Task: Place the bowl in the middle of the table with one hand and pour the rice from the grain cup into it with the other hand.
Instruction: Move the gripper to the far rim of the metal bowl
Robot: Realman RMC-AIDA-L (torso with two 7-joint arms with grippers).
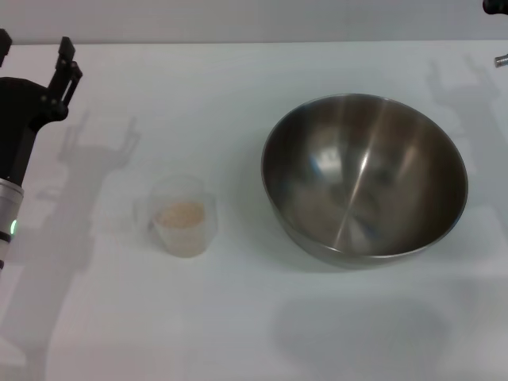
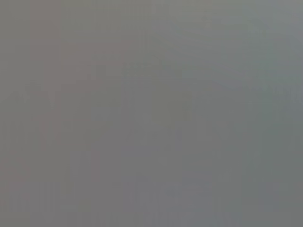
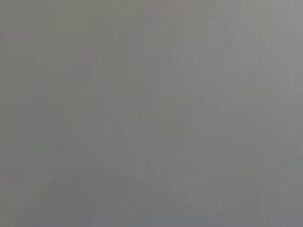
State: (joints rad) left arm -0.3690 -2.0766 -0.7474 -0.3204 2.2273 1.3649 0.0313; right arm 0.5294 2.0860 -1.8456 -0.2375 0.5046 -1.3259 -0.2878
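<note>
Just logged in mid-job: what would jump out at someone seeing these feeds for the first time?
The large shiny stainless-steel mixing bowl dominates, sitting empty on the right of the plain white table. To its left, apart from it, stands the small clear plastic grain cup with pale beige rice in its bottom. The left gripper hangs at the far left edge holding nothing, the right gripper barely shows at the top right corner, and both wrist views are blank grey.
</note>
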